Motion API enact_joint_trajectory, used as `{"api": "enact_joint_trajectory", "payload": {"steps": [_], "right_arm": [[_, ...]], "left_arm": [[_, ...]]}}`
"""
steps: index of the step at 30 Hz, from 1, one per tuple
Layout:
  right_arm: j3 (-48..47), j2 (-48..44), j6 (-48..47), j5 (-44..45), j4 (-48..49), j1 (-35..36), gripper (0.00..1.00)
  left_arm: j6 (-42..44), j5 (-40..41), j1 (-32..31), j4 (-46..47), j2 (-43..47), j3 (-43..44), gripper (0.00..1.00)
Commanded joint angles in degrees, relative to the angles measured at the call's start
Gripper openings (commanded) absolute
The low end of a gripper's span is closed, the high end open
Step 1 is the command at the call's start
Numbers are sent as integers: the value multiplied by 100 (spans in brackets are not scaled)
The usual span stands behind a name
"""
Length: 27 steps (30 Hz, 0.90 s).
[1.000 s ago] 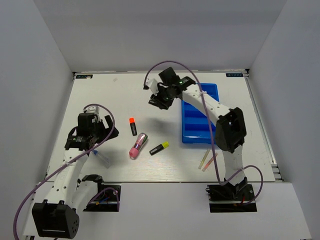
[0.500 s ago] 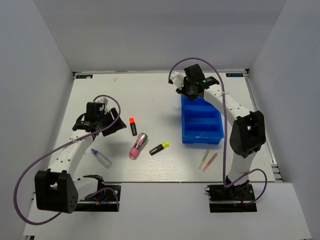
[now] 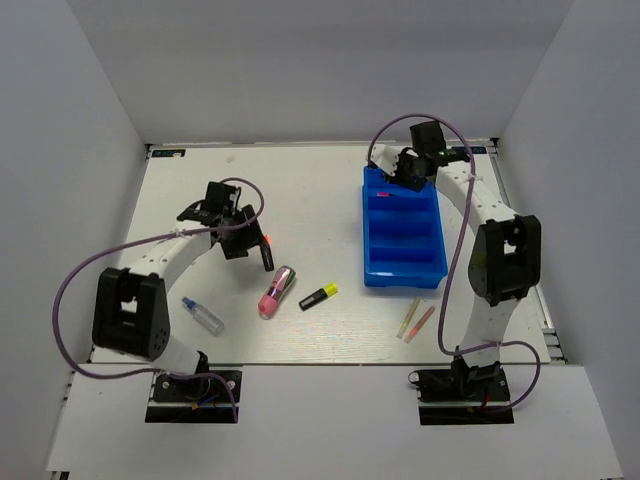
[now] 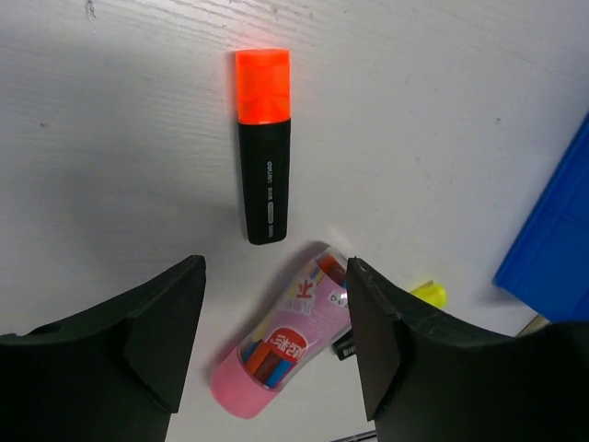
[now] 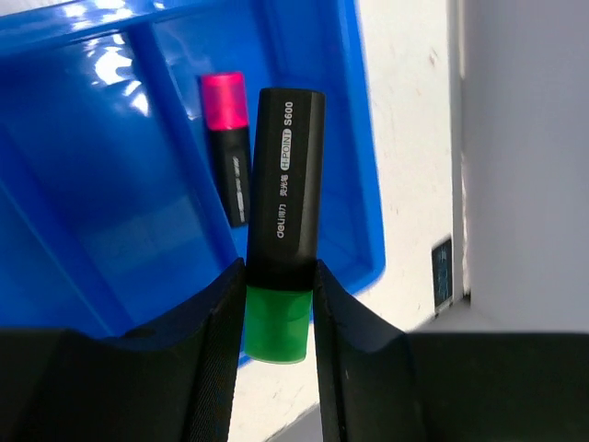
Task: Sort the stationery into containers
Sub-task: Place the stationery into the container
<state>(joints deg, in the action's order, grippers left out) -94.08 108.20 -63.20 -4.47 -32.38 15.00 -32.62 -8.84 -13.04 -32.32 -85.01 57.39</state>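
table (image 3: 300,190): we're working on a flat white matte top with a faint grain.
tray (image 3: 404,277): we're looking at glossy blue hard plastic, rectangular, ribbed into long compartments, sitting on the right arm's side.
right gripper (image 5: 281,276): we're pinching the green highlighter (image 5: 285,184) by its cap end and hanging it over the tray's far compartment. Its axis is roughly parallel to the pink-capped highlighter (image 5: 228,147) lying in there, just beside it.
left gripper (image 4: 276,272): we're holding the jaws spread with nothing between them, low over the table.
pink-ended tube (image 4: 281,345): we're seeing a clear barrel with a printed label and coloured sticks inside, lying loose under the left jaws.
orange highlighter (image 4: 264,157): we're treating this as the left arm's likely next pick, since that arm is far nearer. It's lying just ahead of the fingertips, butt end toward us, cap away. Its long axis is running straight out from the gap, so the jaws would close across its width. Black body, translucent cap.
yellow highlighter (image 3: 319,295): it's lying loose between pink-ended tube and tray.
thin pens (image 3: 416,320): they're lying as a pair near the tray's near end.
clear pen (image 3: 202,314): it's lying near the left arm's base.
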Motion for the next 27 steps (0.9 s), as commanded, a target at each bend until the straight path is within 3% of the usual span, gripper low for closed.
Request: {"api": "enact_joint_trajectory", "payload": {"steps": [1,4,13,14,16,17,19,22,24,25,27], "right_arm": [[-242,297,-869,-712,74,-155,0],[-374,499,-1089,-959,39,-217,0],[-840,1159,-1160,-634,540,-358,0],[-831,1168,-1160,-634,540,-367,5],[-805,1185,-1125,-617,514,-375,27],[-787,1177,-1046,-582,548,-375,51],[-673,1107,-949,-616,549,-393,88],[-568,958,-721,-765,531,-411,90],[-480,712,-510,-888,522,-437,87],[-392,650,-266,-1002,531,-472,84],[-348,316,175,-1240,514,-498,70]], "left_arm": [[-104,321,-190,-257,-269,352,74],[-113,436,-252,-258,-419,440,77],[-122,611,-401,-240,-753,642,81],[-87,664,-427,-258,-849,668,81],[-43,717,-463,-327,-946,800,81],[10,769,-498,-363,-982,888,81],[28,805,-516,-433,-1157,932,81],[63,849,-577,-495,-1316,1020,80],[63,1006,-647,-556,-1421,1082,78],[72,1129,-700,-591,-1456,1117,77],[63,1341,-770,-670,-1527,1169,74]]}}
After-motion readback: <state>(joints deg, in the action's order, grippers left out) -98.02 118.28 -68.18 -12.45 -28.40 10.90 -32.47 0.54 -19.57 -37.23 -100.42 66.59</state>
